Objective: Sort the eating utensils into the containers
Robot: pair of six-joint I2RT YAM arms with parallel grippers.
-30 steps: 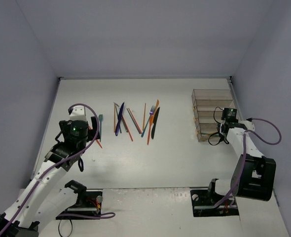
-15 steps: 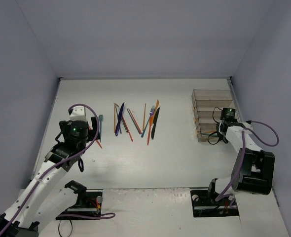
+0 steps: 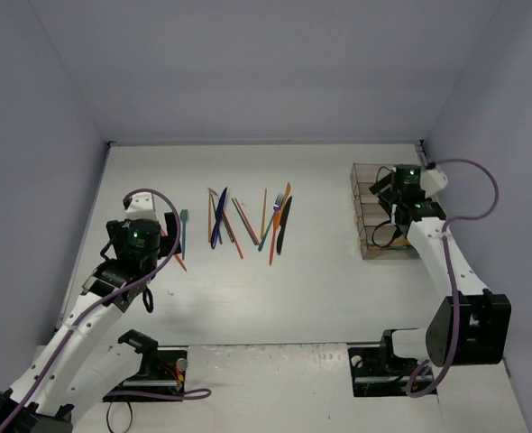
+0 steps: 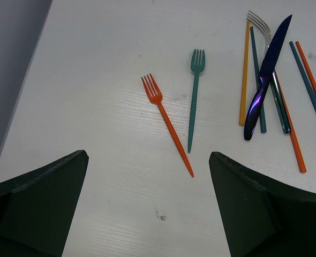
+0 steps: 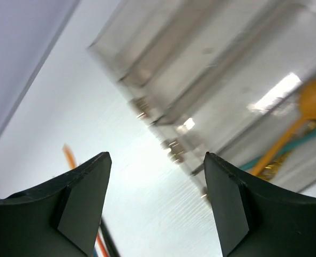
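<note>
The eating utensils (image 3: 248, 221) lie in a loose row mid-table: chopsticks, a navy knife (image 3: 218, 216), a black knife (image 3: 284, 225) and more. An orange fork (image 4: 166, 123) and a teal fork (image 4: 194, 96) lie apart at the left. My left gripper (image 4: 147, 155) hovers open just short of those two forks, nothing between its fingers. The containers (image 3: 374, 170) stand at the right. My right gripper (image 3: 382, 189) is open and empty above their far left side. In the right wrist view the containers (image 5: 217, 64) hold an orange spoon (image 5: 302, 112) over something teal.
Grey walls close the white table at the left, back and right, and the containers sit near the right wall (image 3: 482, 180). Both arm bases (image 3: 149, 370) are bolted at the near edge. A small dark smudge (image 4: 159, 216) marks the table under my left gripper.
My right gripper has opened and swung from the near end of the containers up to their far end. The left arm has not moved.
</note>
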